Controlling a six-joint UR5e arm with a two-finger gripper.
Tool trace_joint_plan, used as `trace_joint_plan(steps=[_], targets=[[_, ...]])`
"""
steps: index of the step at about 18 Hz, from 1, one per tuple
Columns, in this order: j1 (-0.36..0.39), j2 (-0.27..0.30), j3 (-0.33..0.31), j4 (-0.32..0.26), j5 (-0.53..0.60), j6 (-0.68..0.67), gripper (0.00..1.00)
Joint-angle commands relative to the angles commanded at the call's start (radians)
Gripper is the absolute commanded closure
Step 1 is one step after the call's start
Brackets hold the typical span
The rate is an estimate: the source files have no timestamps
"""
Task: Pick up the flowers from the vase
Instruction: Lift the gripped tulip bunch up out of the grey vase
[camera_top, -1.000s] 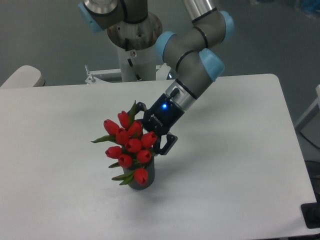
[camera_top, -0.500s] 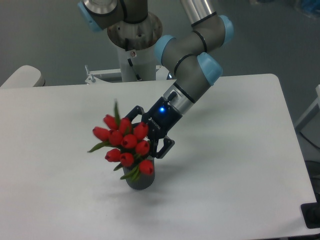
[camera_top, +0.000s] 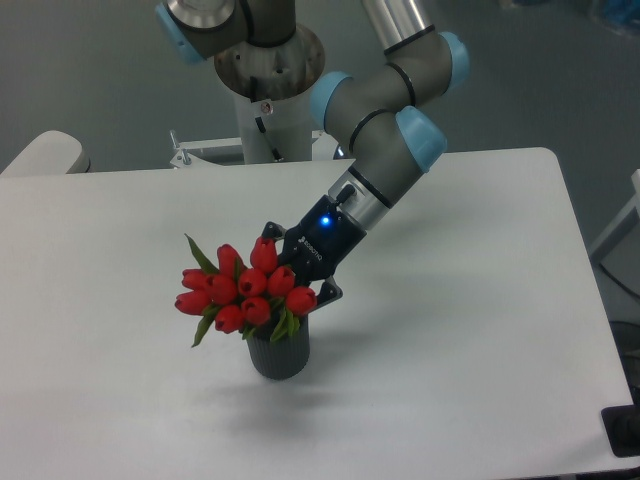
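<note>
Flowers (camera_top: 243, 291) are seen left of centre, leaning left, stems in the vase (camera_top: 279, 356) on the white worktop (camera_top: 480, 330). Just right, the bunch is gripped by the hand (camera_top: 290, 282), fingers closed round it; arm (camera_top: 385, 150) to far right.

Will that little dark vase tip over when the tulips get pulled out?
Possibly. The vase is small and narrow under a wider tulip bunch, so it looks top-heavy. The gripper reaches in at a slant, so a sideways tug could drag it. Its flat base probably helps.
</note>
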Motion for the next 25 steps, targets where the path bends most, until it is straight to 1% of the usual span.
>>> trace_joint_plan(steps=[3, 5, 13, 18, 21, 25], targets=[[0.002, 0.000, 0.000, 0.000, 0.000, 0.000, 0.64], [0.003, 0.002, 0.003, 0.000, 0.000, -0.002, 0.68], [0.023, 0.017, 0.003, -0.002, -0.003, -0.029, 0.68], [0.023, 0.040, 0.028, 0.000, -0.005, -0.115, 0.68], [0.021, 0.077, 0.032, 0.000, -0.012, -0.173, 0.68], [0.023, 0.107, 0.067, -0.002, -0.011, -0.270, 0.68]])
